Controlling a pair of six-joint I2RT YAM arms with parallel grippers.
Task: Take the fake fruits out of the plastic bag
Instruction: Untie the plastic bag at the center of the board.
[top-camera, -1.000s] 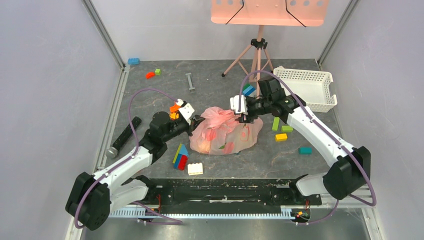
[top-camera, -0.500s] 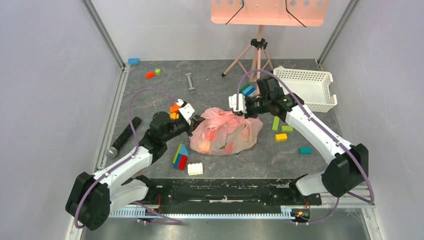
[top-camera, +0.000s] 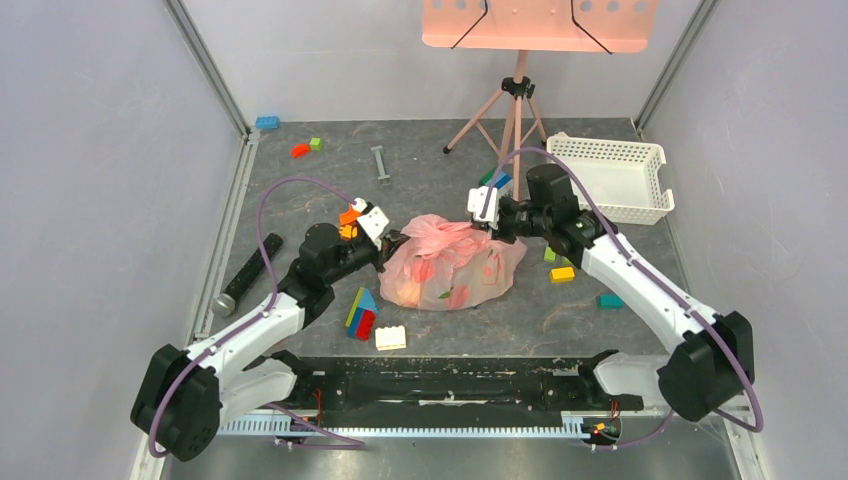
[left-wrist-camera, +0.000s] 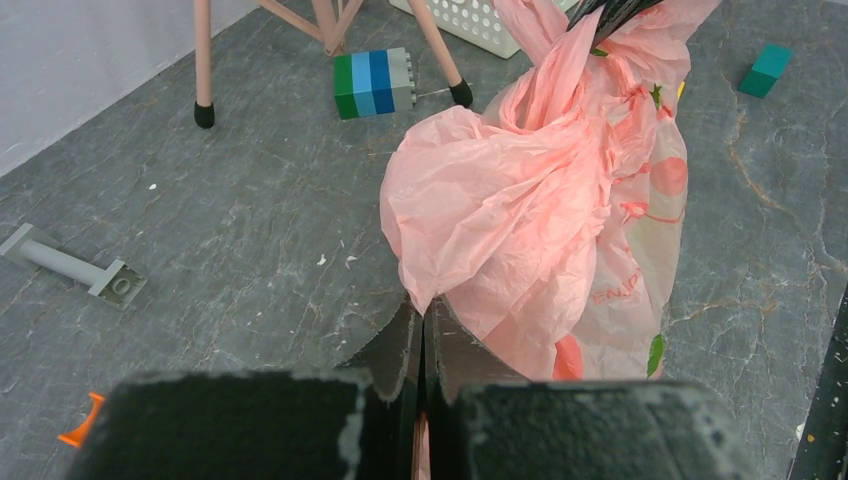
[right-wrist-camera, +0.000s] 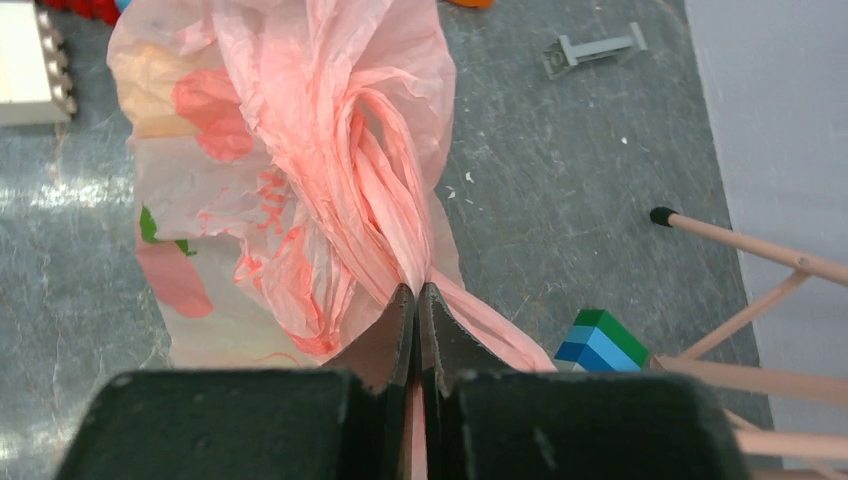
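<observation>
The pink plastic bag (top-camera: 450, 265) lies crumpled and bulging in the middle of the table. My left gripper (top-camera: 388, 243) is at its left end, shut on a fold of the bag (left-wrist-camera: 520, 200), with pink film pinched between the fingertips (left-wrist-camera: 405, 340). My right gripper (top-camera: 490, 228) is at the bag's top, just right of its middle, shut on a twisted handle strand (right-wrist-camera: 385, 210). In the wrist views the left gripper (left-wrist-camera: 422, 305) and right gripper (right-wrist-camera: 415, 290) both have jaws pressed together on film. The fake fruits are hidden inside the bag; only bulges show.
A white lattice basket (top-camera: 610, 175) stands at the back right, beside a pink tripod (top-camera: 515, 110). Building blocks lie around: a multicoloured stack (top-camera: 362, 313), a white one (top-camera: 390, 338), a yellow one (top-camera: 562, 274) and a teal one (top-camera: 610, 300). A black cylinder (top-camera: 245, 275) lies at the left.
My right gripper has closed on the bag's handle strand, and its arm has shifted slightly right. The left gripper has kept its grip and place.
</observation>
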